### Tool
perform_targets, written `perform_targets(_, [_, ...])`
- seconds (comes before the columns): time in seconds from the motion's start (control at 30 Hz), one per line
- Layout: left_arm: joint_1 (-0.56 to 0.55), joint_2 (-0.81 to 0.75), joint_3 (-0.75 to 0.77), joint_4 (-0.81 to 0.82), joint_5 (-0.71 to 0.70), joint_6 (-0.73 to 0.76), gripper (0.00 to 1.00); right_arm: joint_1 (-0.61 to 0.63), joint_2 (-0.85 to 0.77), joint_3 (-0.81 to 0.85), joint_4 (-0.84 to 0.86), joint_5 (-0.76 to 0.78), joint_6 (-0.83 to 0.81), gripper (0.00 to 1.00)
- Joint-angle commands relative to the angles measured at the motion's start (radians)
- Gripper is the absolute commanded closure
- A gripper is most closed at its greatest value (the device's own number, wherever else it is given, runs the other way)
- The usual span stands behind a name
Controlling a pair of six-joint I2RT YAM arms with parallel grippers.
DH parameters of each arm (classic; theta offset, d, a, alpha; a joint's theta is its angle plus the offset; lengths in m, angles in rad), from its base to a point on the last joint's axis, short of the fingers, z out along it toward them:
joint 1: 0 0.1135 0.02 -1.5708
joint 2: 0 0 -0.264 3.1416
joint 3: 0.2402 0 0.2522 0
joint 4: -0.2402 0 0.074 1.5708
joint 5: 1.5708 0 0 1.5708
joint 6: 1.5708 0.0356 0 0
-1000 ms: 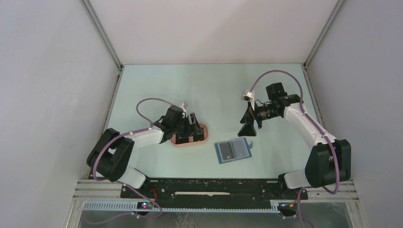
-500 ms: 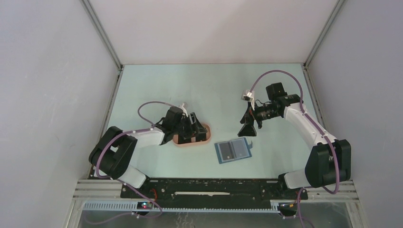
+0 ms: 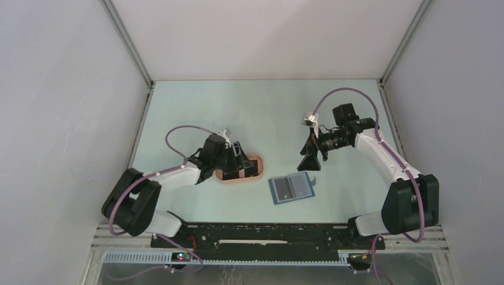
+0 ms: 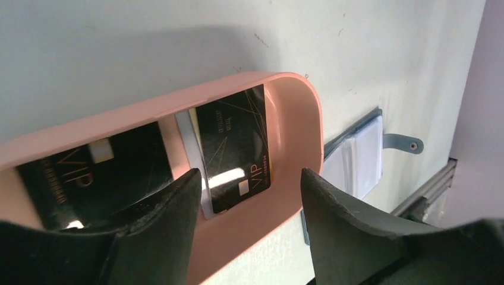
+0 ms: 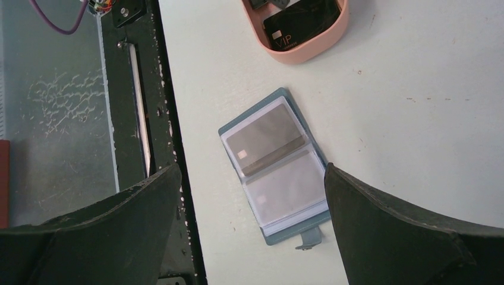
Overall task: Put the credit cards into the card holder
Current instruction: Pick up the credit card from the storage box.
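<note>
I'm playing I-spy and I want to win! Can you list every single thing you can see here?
tray: one, pink, on the table, left of the card holder.
credit cards: two black, in the tray; a pale strip between them may be another; one greyish, inside a card holder pocket.
card holder: one, blue, lying open near the table's front.
table: one, pale green.
arms: two, white and black, at the front edge.
left hand: one, black, open, over the tray.
right hand: one, black, open, raised by the card holder.
</note>
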Motion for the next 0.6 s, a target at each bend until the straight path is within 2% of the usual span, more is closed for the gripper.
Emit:
perform_targets(0.0, [0.003, -0.164, -0.003, -0.097, -0.152, 0.148, 0.32, 0.016, -0.009, 0.004, 0.016, -0.028, 0.023, 0.00])
perform_targets(0.2, [0.003, -0.280, 0.037, -0.309, -0.334, 0.286, 0.29, 0.035, -0.002, 0.003, 0.052, -0.022, 0.077, 0.00])
perform_targets(0.33, [0.003, -0.379, 0.019, -0.350, -0.467, 0.295, 0.26, 0.151, -0.009, 0.013, 0.256, 0.079, 0.396, 0.00])
perform_targets(0.5, [0.004, -0.517, -0.038, -0.373, -0.565, 0.260, 0.14, 0.347, 0.081, 0.116, 0.390, 0.209, 0.628, 0.00])
perform_targets(0.57, [0.006, -0.567, -0.078, -0.366, -0.566, 0.229, 0.14, 0.401, 0.148, 0.176, 0.421, 0.266, 0.712, 0.00])
